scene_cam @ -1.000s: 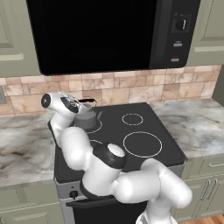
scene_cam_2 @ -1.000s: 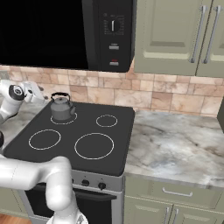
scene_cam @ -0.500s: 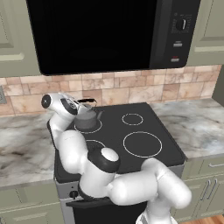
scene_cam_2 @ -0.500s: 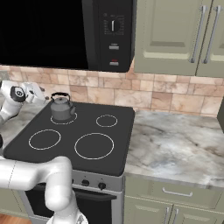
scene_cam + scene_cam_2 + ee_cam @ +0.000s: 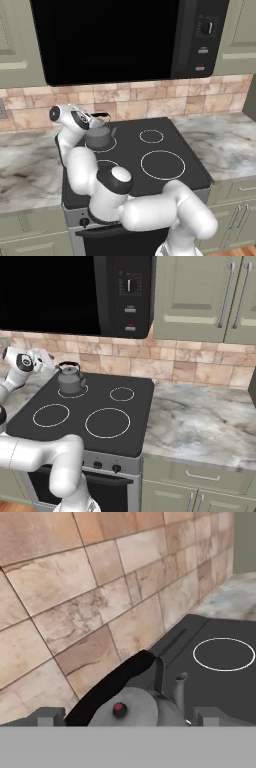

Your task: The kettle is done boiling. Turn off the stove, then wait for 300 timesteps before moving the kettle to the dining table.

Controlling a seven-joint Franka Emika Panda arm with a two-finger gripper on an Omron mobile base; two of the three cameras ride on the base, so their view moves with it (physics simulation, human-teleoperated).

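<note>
The grey kettle (image 5: 100,137) stands upright on the back-left burner of the black stove (image 5: 167,142). From the right base it is the kettle (image 5: 70,381) on the stove (image 5: 100,401). My gripper (image 5: 91,121) hangs open just left of the kettle's top, at the height of its black handle. The gripper (image 5: 46,361) points toward the kettle. In the hand view the domed lid of the kettle (image 5: 142,707) and its handle (image 5: 112,684) lie close below, between the spread tips of the gripper (image 5: 128,717). Nothing is held. The dining table is out of view.
A black microwave (image 5: 110,40) hangs low over the stove, and the tiled backsplash (image 5: 75,592) is close behind the kettle. Marble counters (image 5: 200,421) flank the stove. Small black knobs (image 5: 98,465) sit on the silver front panel. Upper cabinets (image 5: 200,296) stand at the right.
The hand has crept slightly toward the kettle. The jaws have stayed open and the kettle has not moved.
</note>
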